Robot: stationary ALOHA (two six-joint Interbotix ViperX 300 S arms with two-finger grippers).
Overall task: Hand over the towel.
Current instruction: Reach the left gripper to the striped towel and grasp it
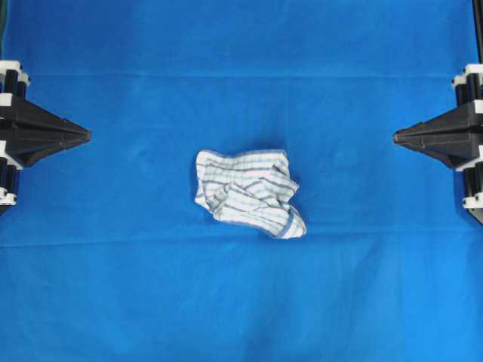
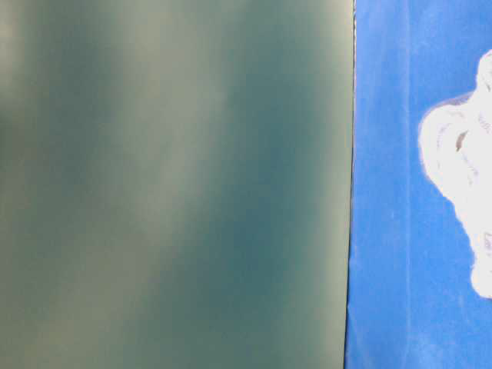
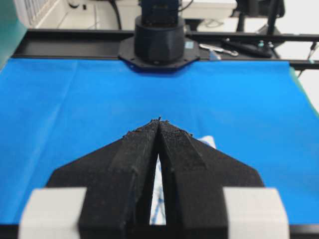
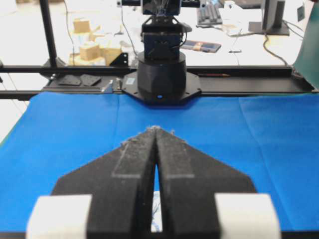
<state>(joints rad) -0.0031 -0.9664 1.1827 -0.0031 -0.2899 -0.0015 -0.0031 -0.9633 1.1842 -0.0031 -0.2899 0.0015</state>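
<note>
The towel (image 1: 250, 192), white with thin blue and grey stripes, lies crumpled on the blue tablecloth at the middle of the overhead view. It shows blurred at the right edge of the table-level view (image 2: 465, 165). My left gripper (image 1: 87, 136) is shut and empty at the left edge, well apart from the towel. My right gripper (image 1: 397, 136) is shut and empty at the right edge, equally far away. In the left wrist view the gripper (image 3: 159, 121) hides most of the towel (image 3: 208, 141). In the right wrist view the gripper (image 4: 155, 129) shows a sliver of towel (image 4: 156, 213) behind its shut jaws.
The blue tablecloth (image 1: 241, 68) covers the whole table. The opposite arm's base (image 3: 158, 42) stands at the far table edge in the left wrist view, and likewise in the right wrist view (image 4: 160, 74). A blurred grey-green surface (image 2: 173, 184) fills the left of the table-level view.
</note>
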